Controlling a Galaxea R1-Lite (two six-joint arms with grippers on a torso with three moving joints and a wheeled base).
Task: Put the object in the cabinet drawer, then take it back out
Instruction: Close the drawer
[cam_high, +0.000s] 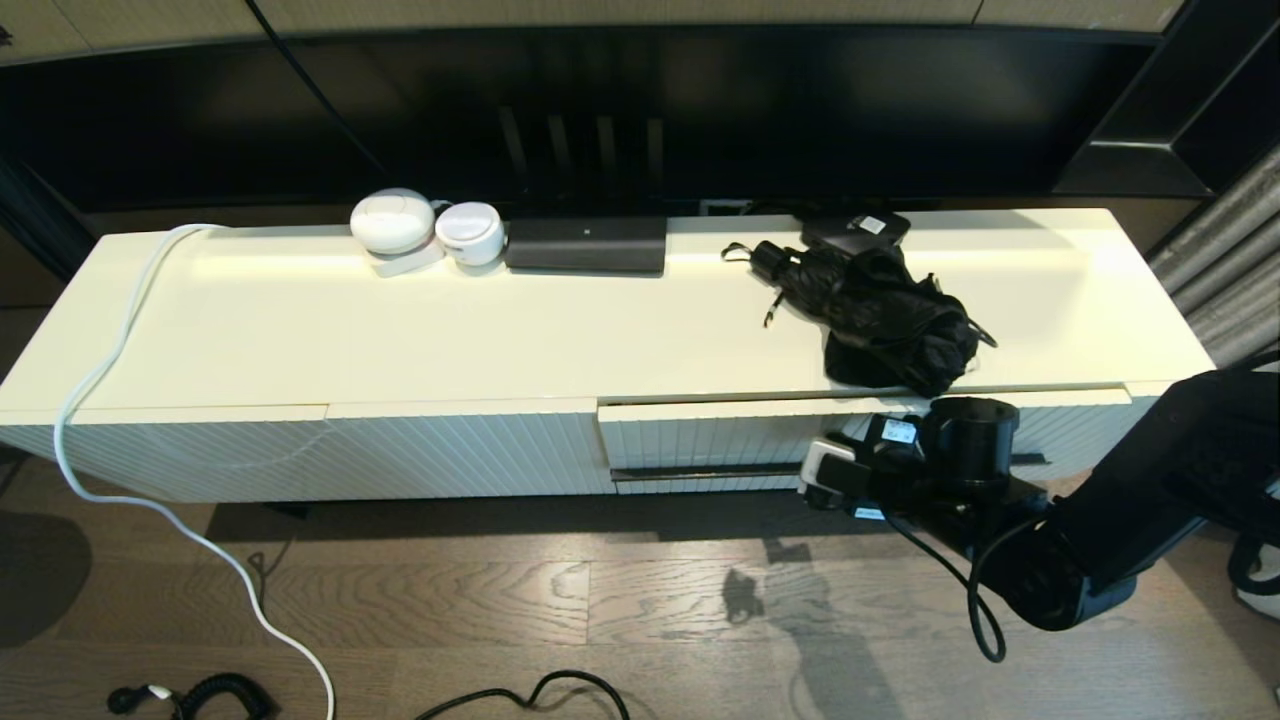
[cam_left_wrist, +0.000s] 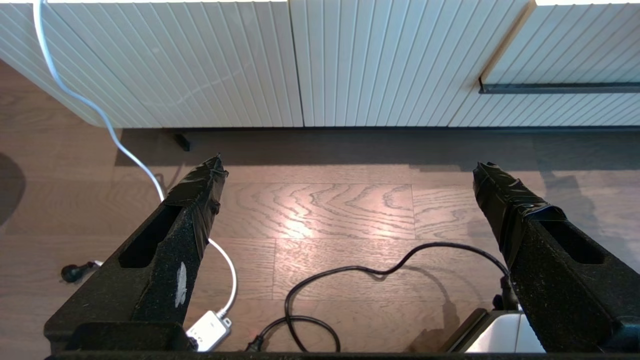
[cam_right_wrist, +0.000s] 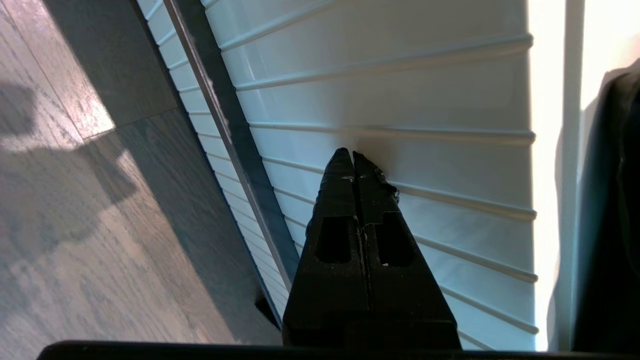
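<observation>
The black folded umbrella lies on the right of the cabinet top, its end hanging over the front edge. Under it is the cabinet drawer, a ribbed white front with a thin black bar handle. The front stands out slightly from the neighbouring one, and its inside is hidden. My right gripper is shut on nothing, its tips against the drawer front beside the handle. My left gripper hangs open and empty over the floor before the cabinet, with the drawer off to one side.
Two white round devices and a black box stand at the back of the top. A white cable runs off the left end to the wooden floor. Black cables and a white adapter lie on the floor.
</observation>
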